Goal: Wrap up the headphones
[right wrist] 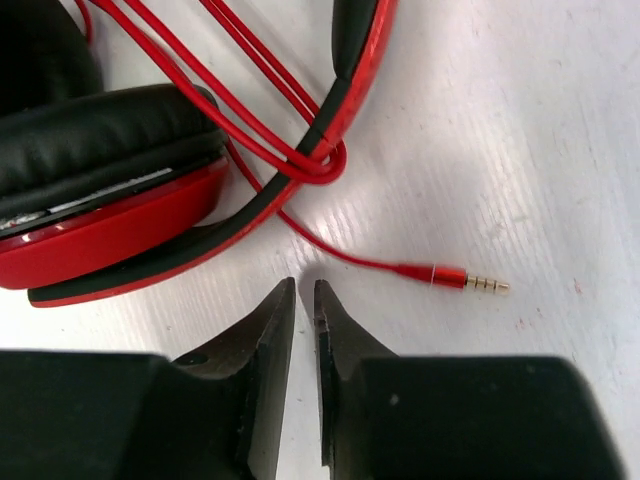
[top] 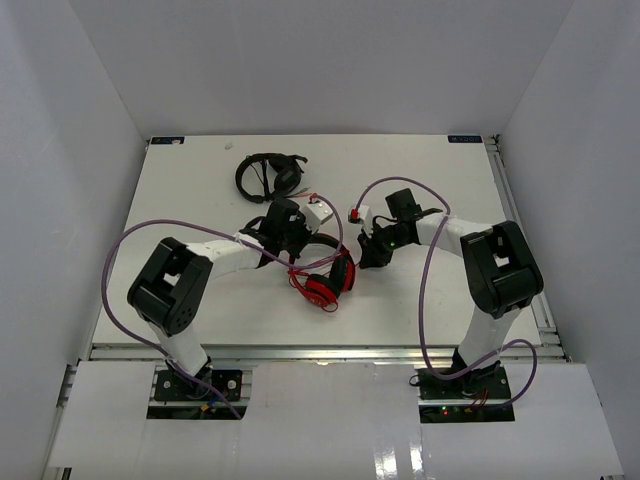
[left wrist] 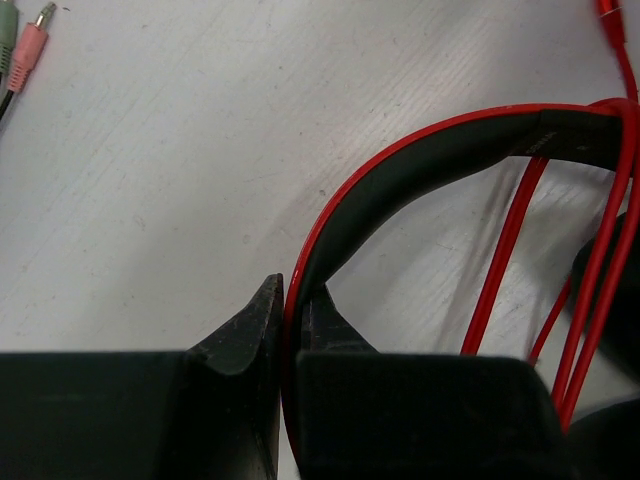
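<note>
Headphones (top: 321, 291) lie near the middle of the table (top: 450, 180), slightly toward the near edge. Left pincer (left wrist: 290, 292) is clenched on the red headband (left wrist: 420, 160), one finger on each side. Right pincer (right wrist: 303, 292) is closed to a narrow slit and grasps nothing. It sits just short of the cable (right wrist: 322, 168), which loops around the headband. The plug (right wrist: 455, 277) lies loose on the table. Black headphones (top: 270, 176) rest near the far edge.

surface: white table (top: 180, 190) | centre: red headphones (top: 320, 292) | far-left: black headphones (top: 287, 178)
</note>
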Available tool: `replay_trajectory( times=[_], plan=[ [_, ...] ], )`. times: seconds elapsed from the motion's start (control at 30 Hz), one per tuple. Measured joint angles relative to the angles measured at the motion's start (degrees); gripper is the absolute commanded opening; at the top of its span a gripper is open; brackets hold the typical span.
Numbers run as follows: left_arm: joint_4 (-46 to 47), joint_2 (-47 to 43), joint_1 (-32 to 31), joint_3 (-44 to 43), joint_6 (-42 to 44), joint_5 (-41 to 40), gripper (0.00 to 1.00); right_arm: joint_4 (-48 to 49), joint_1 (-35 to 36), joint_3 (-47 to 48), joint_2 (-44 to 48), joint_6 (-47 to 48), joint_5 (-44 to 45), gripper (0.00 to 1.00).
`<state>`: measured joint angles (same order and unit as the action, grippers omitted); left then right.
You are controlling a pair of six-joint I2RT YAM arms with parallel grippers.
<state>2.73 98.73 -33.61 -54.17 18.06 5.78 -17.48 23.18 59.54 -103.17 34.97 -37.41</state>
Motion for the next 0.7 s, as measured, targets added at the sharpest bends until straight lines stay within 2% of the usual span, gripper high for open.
replay_trajectory(
  times=[0.1, 0.17, 0.23, 0.27, 0.3, 0.33, 0.4, 0.43, 0.5, 0.53, 0.57, 0.67, 0.7],
  plan=[
    [0.6, 1.1, 0.1, 0.0, -0.1, 0.0, 0.00, -0.5, -0.2, 0.0, 0.0, -0.7, 1.7, 0.29],
    [0.8, 1.4, 0.1, 0.0, -0.2, 0.0, 0.03, -0.8, -0.7, 0.0, 0.2, -1.2, 2.9, 0.38],
    [0.8, 1.4, 0.1, 0.0, -0.4, 0.0, 0.19, -1.3, -1.5, 0.0, 1.1, -1.6, 3.7, 0.43],
    [0.9, 1.4, 0.1, 0.0, -0.6, 0.0, 0.31, -1.6, -2.0, 0.0, 1.7, -1.8, 4.0, 0.45],
    [0.7, 1.4, 0.1, -0.1, -0.7, 0.0, 0.54, -2.0, -2.6, 0.0, 2.9, -1.9, 4.3, 0.51],
    [0.4, 1.4, 0.1, -0.2, -0.8, -0.1, 0.69, -2.4, -3.2, -0.1, 4.6, -2.0, 4.3, 0.56],
    [-1.1, 1.4, 0.1, -0.7, -1.1, -0.4, 0.80, -3.4, -4.2, -0.2, 8.6, -1.9, 4.3, 0.64],
    [-2.1, 1.4, 0.1, -1.1, -1.3, -0.5, 0.83, -3.8, -4.7, -0.4, 11.0, -1.7, 4.1, 0.69],
    [-3.9, 1.4, 0.1, -2.1, -2.0, -0.4, 0.90, -5.1, -5.3, -0.9, 16.6, -1.4, 3.3, 0.93],
    [-4.6, 1.3, 0.1, -2.7, -2.4, -0.4, 0.97, -5.8, -5.5, -1.2, 19.6, -1.2, 2.6, 0.98],
    [-5.1, 1.2, 0.1, -3.3, -3.0, -0.4, 0.98, -6.4, -5.5, -1.7, 22.4, -0.9, 1.9, 0.99],
    [-6.8, -0.2, 0.1, -4.6, -4.6, -0.2, 0.98, -8.0, -5.5, -3.5, 30.1, -1.0, 0.6, 0.90],
    [-7.5, -1.2, 0.1, -5.2, -5.4, -0.2, 0.98, -8.2, -5.5, -4.2, 32.3, -0.9, 0.4, 0.90]
  ],
)
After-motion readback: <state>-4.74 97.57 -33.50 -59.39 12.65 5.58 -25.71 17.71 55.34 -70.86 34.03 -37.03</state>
